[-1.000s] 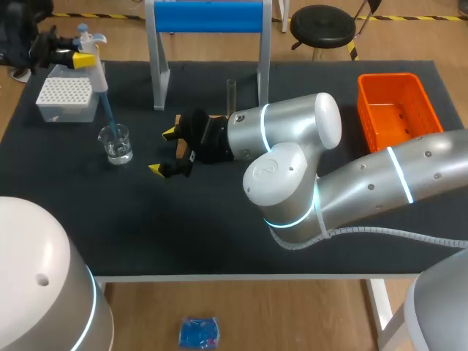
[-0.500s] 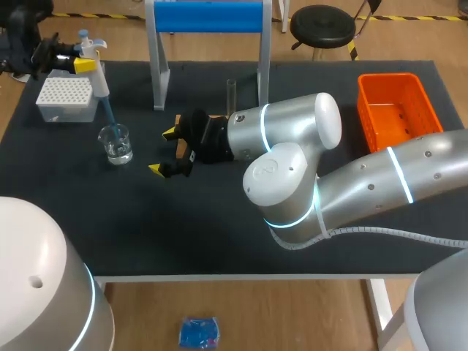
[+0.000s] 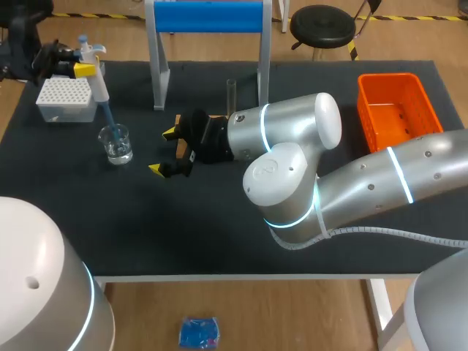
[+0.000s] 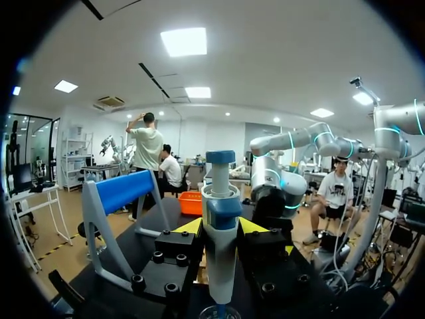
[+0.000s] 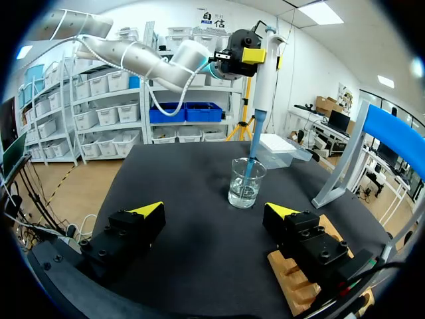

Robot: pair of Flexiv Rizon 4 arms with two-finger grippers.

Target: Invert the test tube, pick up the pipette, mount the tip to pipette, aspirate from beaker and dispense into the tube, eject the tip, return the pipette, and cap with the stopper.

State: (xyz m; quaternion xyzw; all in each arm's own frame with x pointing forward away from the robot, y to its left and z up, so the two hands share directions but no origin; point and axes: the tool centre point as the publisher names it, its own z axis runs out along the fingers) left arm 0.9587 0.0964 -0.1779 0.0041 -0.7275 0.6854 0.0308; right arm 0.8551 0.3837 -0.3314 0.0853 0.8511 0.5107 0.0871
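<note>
My left gripper (image 3: 79, 64) is shut on the white pipette (image 3: 95, 77) at the far left of the table. In the left wrist view the pipette (image 4: 221, 246) stands upright between the yellow tips of that gripper (image 4: 220, 227). Its blue tip (image 5: 251, 159) dips into the glass beaker (image 3: 115, 142), down to the water in the beaker (image 5: 246, 183). The clear test tube (image 3: 231, 91) stands upright by the blue-topped rack (image 3: 208, 18). My right gripper (image 3: 164, 151) is open and empty, low over the mat right of the beaker. In its own view the right gripper (image 5: 216, 211) faces the beaker.
A white tip box (image 3: 66, 99) sits behind the beaker. An orange basket (image 3: 398, 110) stands at the far right. A wooden block (image 5: 299, 286) lies under one of the right gripper's fingers. The right arm's big joints (image 3: 292, 168) cover the table's middle.
The left gripper has sunk a little with the pipette, and less of the blue tip shows above the beaker. The right arm has not moved.
</note>
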